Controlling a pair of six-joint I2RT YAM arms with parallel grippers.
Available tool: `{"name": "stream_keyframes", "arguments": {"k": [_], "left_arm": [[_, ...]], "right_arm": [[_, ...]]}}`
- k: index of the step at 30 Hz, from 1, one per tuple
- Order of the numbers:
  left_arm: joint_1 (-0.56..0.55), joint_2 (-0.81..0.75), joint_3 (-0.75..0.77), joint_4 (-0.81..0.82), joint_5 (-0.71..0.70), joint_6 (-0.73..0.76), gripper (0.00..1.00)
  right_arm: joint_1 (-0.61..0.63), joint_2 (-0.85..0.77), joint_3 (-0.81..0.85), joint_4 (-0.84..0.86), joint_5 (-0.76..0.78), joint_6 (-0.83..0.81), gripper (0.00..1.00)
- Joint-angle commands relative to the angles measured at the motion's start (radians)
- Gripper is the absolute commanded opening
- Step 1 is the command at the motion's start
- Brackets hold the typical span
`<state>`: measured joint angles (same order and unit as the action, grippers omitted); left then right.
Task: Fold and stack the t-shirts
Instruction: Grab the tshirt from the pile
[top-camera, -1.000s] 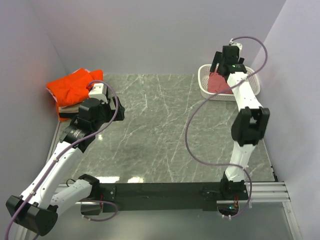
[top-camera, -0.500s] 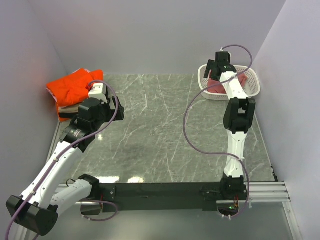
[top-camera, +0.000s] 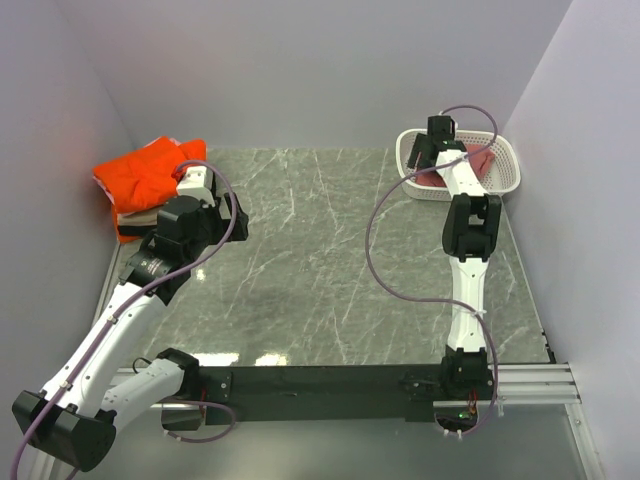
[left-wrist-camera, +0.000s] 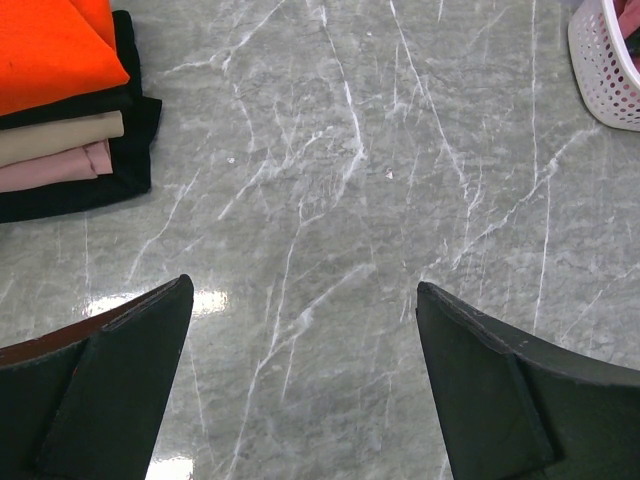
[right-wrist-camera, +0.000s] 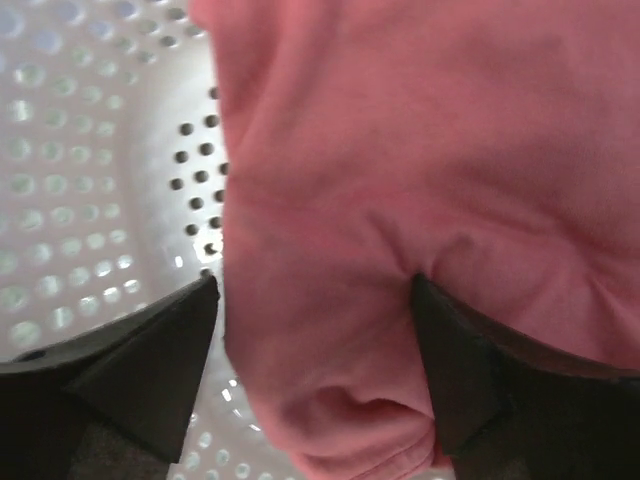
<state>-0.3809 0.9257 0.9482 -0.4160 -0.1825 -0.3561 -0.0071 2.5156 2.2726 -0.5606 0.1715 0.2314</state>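
Table (top-camera: 320, 250): grey marble top; I see the shirts at its far left corner and the basket at its far right corner, well apart.
Stack (top-camera: 150, 180): folded shirts against the left wall. The orange shirt (left-wrist-camera: 50, 50) is on top, with the beige shirt (left-wrist-camera: 60, 138) and a pale pink layer (left-wrist-camera: 50, 172) lower down, wrapped by the black shirt (left-wrist-camera: 135, 120).
Basket (top-camera: 404, 152): white and perforated. The right arm reaches into it from above.
Red shirt (right-wrist-camera: 450, 150): crumpled inside the basket, lying against its holed wall.
Right gripper (right-wrist-camera: 313, 285): down in the basket with jaws spread wide, astride a bunched fold of the red shirt. The cloth fills the gap between the fingers (right-wrist-camera: 160, 370) – I see no pinch on it.
Left gripper (left-wrist-camera: 303, 290): jaws fully apart and holding nothing, over bare marble just beside the stack.
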Motion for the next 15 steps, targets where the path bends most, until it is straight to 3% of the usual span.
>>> {"name": "stream_keyframes", "arguments": {"k": [1,3,5,8,15], "left_arm": [[0.004,-0.004,0.008,0.019,-0.015,0.009,0.99],[0.004,-0.002,0.009,0.017,-0.017,0.011,0.99],[0.004,-0.001,0.009,0.016,-0.020,0.011,0.99],[0.004,-0.002,0.011,0.014,-0.021,0.011,0.99],[0.005,-0.014,0.008,0.017,-0.017,0.011,0.99]], "right_arm": [[-0.017,0.005,0.048,-0.002,0.037,0.011,0.76],[-0.017,-0.004,0.047,0.004,0.039,0.006,0.33],[-0.019,-0.021,0.045,0.011,0.055,0.009,0.00],[-0.019,-0.101,0.016,0.050,0.075,0.011,0.00],[-0.004,-0.540,-0.237,0.244,0.085,0.003,0.00]]}}
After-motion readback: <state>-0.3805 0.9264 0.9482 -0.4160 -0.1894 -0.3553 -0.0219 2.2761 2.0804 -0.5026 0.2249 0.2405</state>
